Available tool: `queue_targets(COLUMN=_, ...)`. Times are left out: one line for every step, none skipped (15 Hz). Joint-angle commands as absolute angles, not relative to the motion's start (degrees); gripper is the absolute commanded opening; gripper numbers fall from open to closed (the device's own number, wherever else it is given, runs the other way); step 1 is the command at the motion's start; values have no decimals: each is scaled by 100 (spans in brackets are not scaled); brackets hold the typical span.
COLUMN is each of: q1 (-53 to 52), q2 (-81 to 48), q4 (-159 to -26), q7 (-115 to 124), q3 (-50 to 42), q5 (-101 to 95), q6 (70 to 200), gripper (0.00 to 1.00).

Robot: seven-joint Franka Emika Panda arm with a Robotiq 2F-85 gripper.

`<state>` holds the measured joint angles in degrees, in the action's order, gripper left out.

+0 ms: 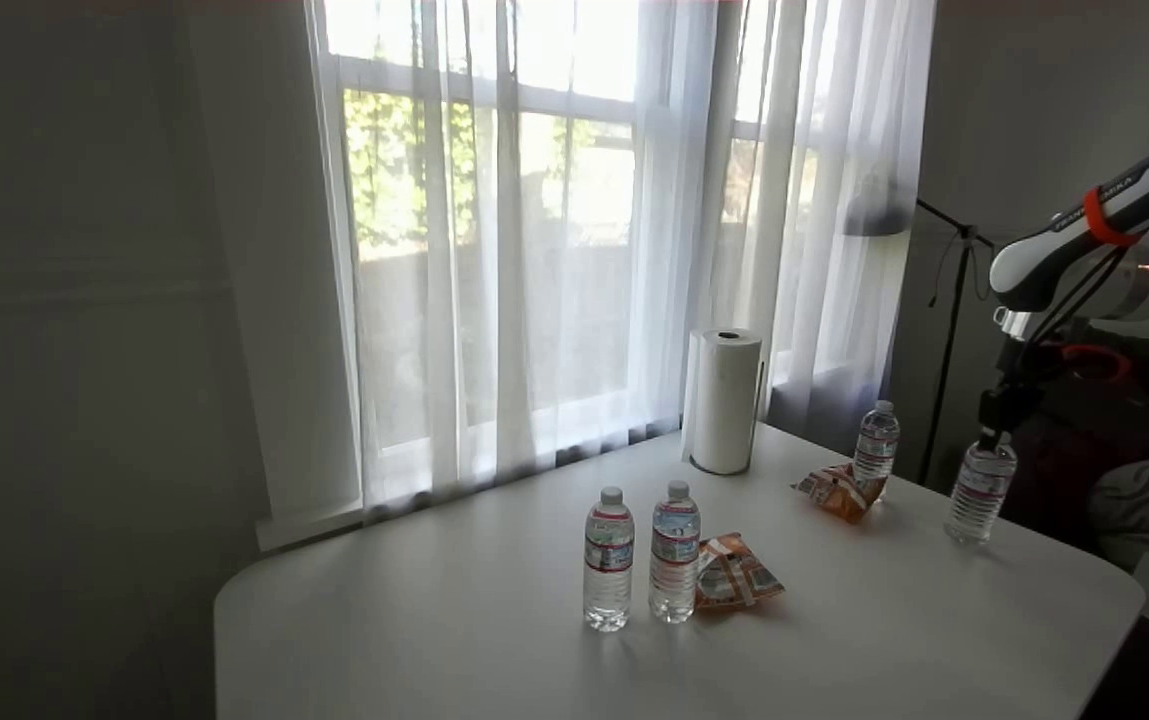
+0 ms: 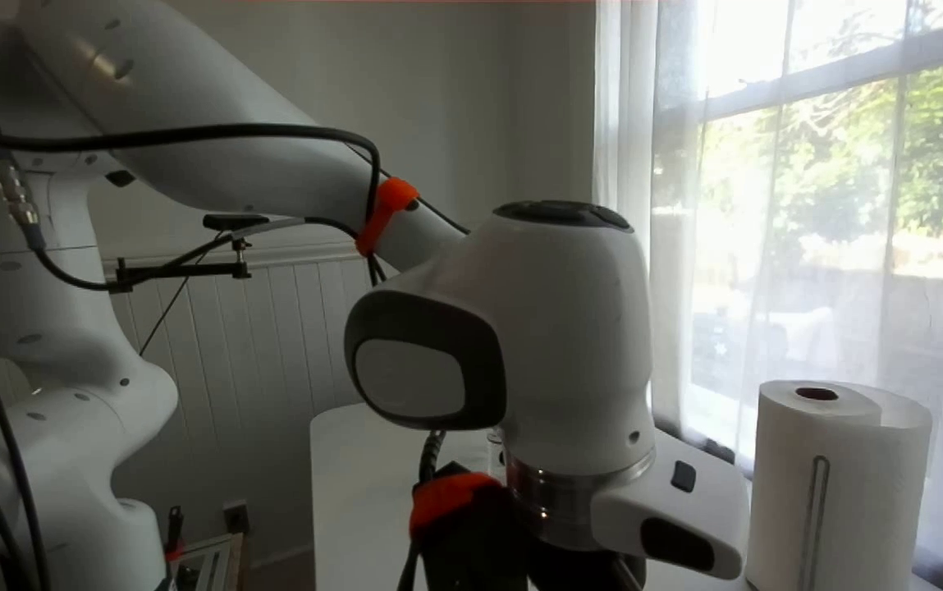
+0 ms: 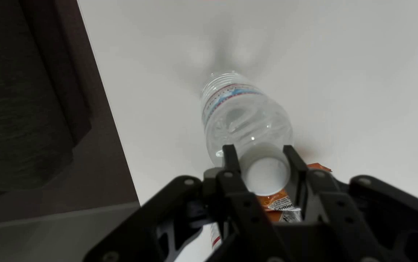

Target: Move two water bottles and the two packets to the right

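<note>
In the wrist view we see the gripper (image 3: 259, 156) partly closed, its fingers (image 3: 231, 160) against both sides of a white cap (image 3: 267, 176): it grips a clear water bottle (image 3: 247, 122), whose body extends below the fingers. In an exterior view, this bottle is near the edge of a white table (image 1: 434, 630); we cannot tell whether its base touches the top. Near the gripper, a second water bottle (image 1: 876, 445) stands upright, an orange packet (image 1: 839, 490) at its foot. Well apart from the gripper, we see two more water bottles (image 1: 609, 560) standing side by side, another packet (image 1: 739, 575) just beside the one nearer the gripper. A paper-towel roll (image 1: 726, 400) stands in front of sheer curtains (image 1: 512, 350).
</note>
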<state>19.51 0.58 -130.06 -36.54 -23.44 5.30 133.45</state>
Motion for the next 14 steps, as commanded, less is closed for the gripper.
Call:
queue_targets(q1=2082, q2=-98, q4=-12782, q7=-3673, q3=-2317, q5=663, q6=13397, gripper=8)
queue_targets(q1=2104, q2=-140, q4=-12761, q7=-3673, q3=-2308, q5=713, q6=13409, gripper=8)
queue_targets(q1=2119, q2=-180, q4=-12734, q7=-3641, q3=-2293, q5=764, q6=13401, gripper=53)
queue_targets(q1=2128, q2=-190, q4=-12712, q7=-3613, q3=-2277, q5=790, q6=13354, gripper=59)
queue_targets(q1=2128, q2=-176, q4=-12697, q7=-3620, q3=-2260, q5=821, q6=13298, gripper=64)
queue_targets(q1=2121, q2=-139, q4=-12664, q7=-3602, q3=-2249, q5=820, q6=13275, gripper=72)
queue_targets(q1=2106, q2=-83, q4=-12642, q7=-3539, q3=-2234, q5=788, q6=13277, gripper=79)
queue_targets(q1=2087, q2=-20, q4=-12618, q7=-3446, q3=-2214, q5=728, q6=13245, gripper=87)
queue_targets(q1=2064, q2=56, q4=-12600, q7=-3337, q3=-2190, q5=672, q6=13228, gripper=93)
queue_targets(q1=2033, q2=157, q4=-12619, q7=-3230, q3=-2158, q5=628, q6=13227, gripper=98)
queue_targets(q1=1993, q2=239, q4=-12617, q7=-3088, q3=-2119, q5=558, q6=13218, gripper=100)
queue_targets(q1=1938, q2=336, q4=-12650, q7=-2906, q3=-2062, q5=493, q6=13216, gripper=100)
queue_targets(q1=1884, q2=431, q4=-12687, q7=-2739, q3=-1995, q5=425, q6=13217, gripper=100)
queue_targets(q1=1822, q2=522, q4=-12705, q7=-2639, q3=-1922, q5=416, q6=13155, gripper=100)
